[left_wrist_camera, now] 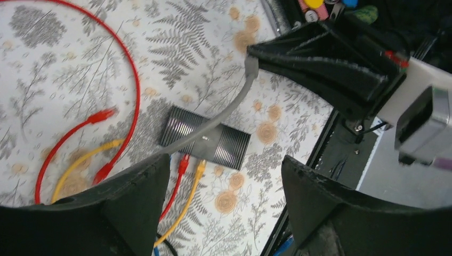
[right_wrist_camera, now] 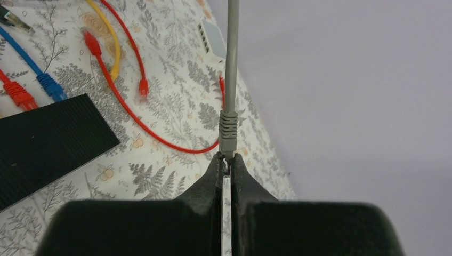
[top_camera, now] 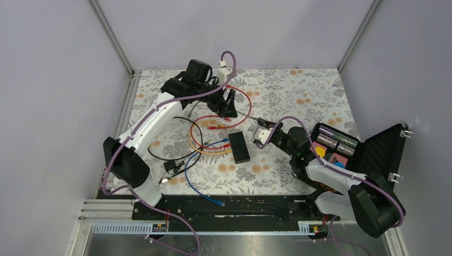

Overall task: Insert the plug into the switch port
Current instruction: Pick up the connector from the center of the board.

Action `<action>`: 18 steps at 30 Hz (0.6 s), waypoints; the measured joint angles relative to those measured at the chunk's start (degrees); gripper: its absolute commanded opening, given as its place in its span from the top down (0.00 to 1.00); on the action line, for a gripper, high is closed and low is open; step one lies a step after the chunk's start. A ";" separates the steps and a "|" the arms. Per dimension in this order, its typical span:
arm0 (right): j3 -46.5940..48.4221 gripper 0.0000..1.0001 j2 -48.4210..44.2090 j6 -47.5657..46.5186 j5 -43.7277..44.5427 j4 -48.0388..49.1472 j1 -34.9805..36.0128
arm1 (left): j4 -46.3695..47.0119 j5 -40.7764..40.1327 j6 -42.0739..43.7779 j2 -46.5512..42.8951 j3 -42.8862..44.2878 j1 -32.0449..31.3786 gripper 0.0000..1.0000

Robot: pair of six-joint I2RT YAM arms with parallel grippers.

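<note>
The right gripper (right_wrist_camera: pixel 226 162) pinches a grey plug (right_wrist_camera: pixel 228 130) in mid-air, near the single black switch (right_wrist_camera: pixel 48 138) but not touching it. Three cables, red (left_wrist_camera: pixel 183 165), yellow (left_wrist_camera: pixel 192 189) and blue (right_wrist_camera: pixel 50 86), crowd its port side. The left gripper (left_wrist_camera: pixel 225 164) hangs spread wide above.

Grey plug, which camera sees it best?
The right wrist view. The grey plug sits in the middle, close and sharp, pinched in the right tool. The left wrist view shows only its grey end poking from that tool, farther off. In the top view it is too tiny to make out.
</note>
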 measured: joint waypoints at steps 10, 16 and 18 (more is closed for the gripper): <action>0.00 1.00 -0.28 -4.92 0.11 1.73 2.25 | -10.29 2.47 3.58 12.11 11.45 -5.66 0.46; 0.00 1.00 -0.26 -5.62 0.28 1.49 2.47 | -12.66 1.90 3.50 16.94 16.59 -7.58 0.49; 0.00 1.00 -0.26 -5.86 0.28 1.27 2.47 | -13.14 1.73 3.52 17.46 17.75 -7.72 0.43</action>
